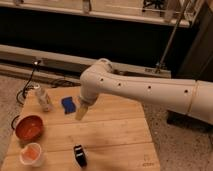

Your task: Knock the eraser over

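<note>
The eraser (80,155) — a small black block — stands upright near the front of the table (125,137), well apart from the hand (81,113).

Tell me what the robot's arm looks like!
The arm is a fat, smooth white tube with small dark dots along it and a rounded bend. Its gripper, pale cream, hangs above the wooden table beside the blue pad.

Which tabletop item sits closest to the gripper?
The flat blue pad, beside the gripper above the table; the eraser, red bowl and white cup lie farther.
</note>
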Action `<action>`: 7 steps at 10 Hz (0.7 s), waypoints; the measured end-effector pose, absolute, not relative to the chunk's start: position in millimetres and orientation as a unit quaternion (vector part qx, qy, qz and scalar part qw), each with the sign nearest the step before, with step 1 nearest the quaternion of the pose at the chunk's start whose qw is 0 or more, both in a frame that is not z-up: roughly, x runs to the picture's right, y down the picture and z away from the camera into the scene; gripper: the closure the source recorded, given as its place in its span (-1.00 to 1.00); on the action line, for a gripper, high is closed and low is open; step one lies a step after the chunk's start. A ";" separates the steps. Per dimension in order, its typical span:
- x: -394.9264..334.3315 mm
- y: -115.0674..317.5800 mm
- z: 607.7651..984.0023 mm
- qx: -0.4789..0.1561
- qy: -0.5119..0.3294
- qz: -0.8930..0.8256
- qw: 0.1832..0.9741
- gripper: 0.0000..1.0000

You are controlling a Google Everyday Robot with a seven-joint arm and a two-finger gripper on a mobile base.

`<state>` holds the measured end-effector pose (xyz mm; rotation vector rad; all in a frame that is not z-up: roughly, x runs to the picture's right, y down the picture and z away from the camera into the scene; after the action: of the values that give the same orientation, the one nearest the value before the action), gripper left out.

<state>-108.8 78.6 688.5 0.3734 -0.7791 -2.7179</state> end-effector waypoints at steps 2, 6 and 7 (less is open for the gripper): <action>-89.5 105.5 702.6 0.095 -0.259 -0.955 0.105 -0.60; -98.3 203.0 702.2 0.080 -0.283 -0.956 0.003 -0.13; -103.7 239.6 693.4 0.081 -0.307 -0.947 -0.038 0.16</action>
<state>-103.7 239.6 693.4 0.2623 -0.9893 -3.0495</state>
